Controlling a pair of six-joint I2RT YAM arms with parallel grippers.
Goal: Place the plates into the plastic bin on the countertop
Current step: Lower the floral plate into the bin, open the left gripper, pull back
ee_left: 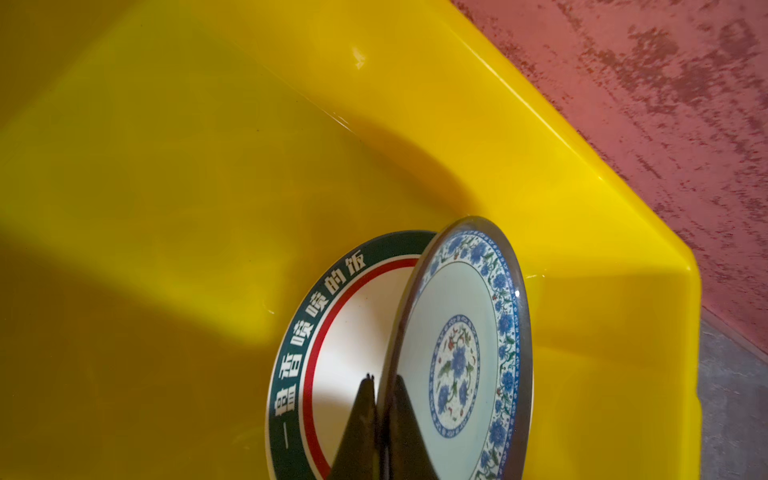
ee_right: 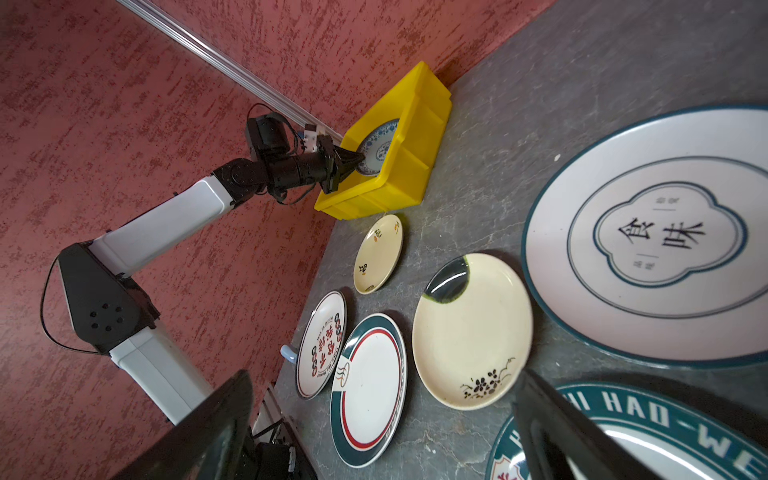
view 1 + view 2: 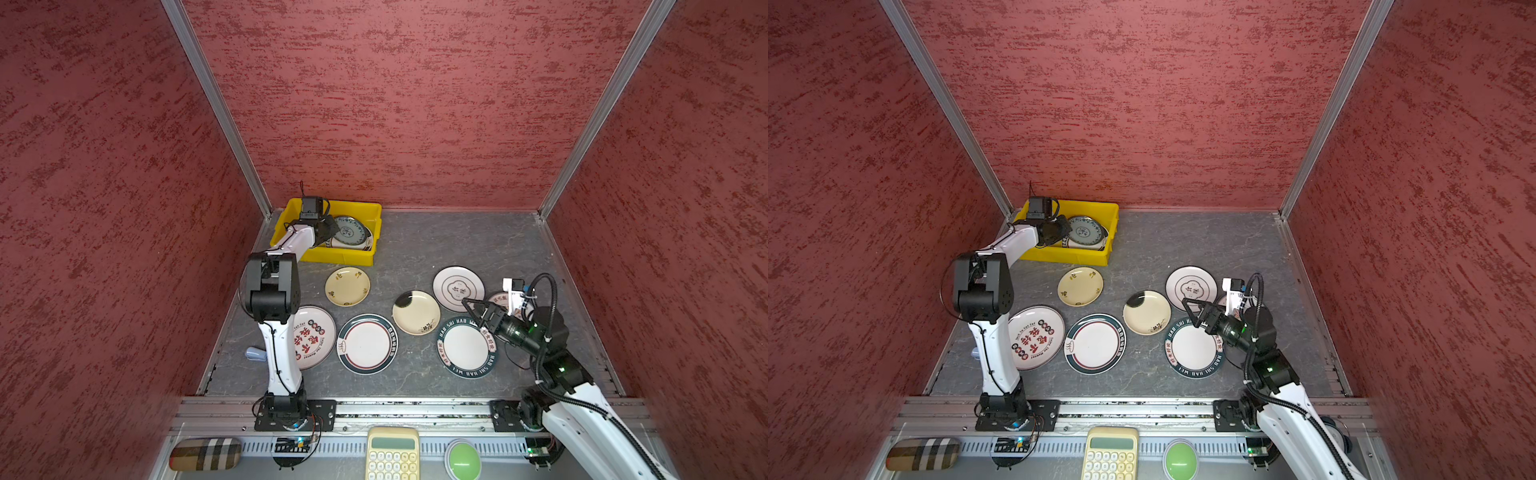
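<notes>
Glossy yellow plastic bin [image 1: 374, 124], shiny glazed plates [image 2: 469, 332], matt stone-look countertop [image 3: 436, 245], rough red walls [image 3: 395, 104]

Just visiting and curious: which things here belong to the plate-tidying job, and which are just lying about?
Job: yellow bin, blue-flowered plate in the left hand, green-rimmed plate beneath, loose plates.
Lying about: calculator, green button, checked case, pale blue object.

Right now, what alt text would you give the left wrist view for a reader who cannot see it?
The left gripper is shut on the rim of a blue floral plate, holding it tilted inside the yellow plastic bin over a white plate with a green lettered rim lying on the bin's floor. Beyond it show red wall and grey countertop.
</notes>
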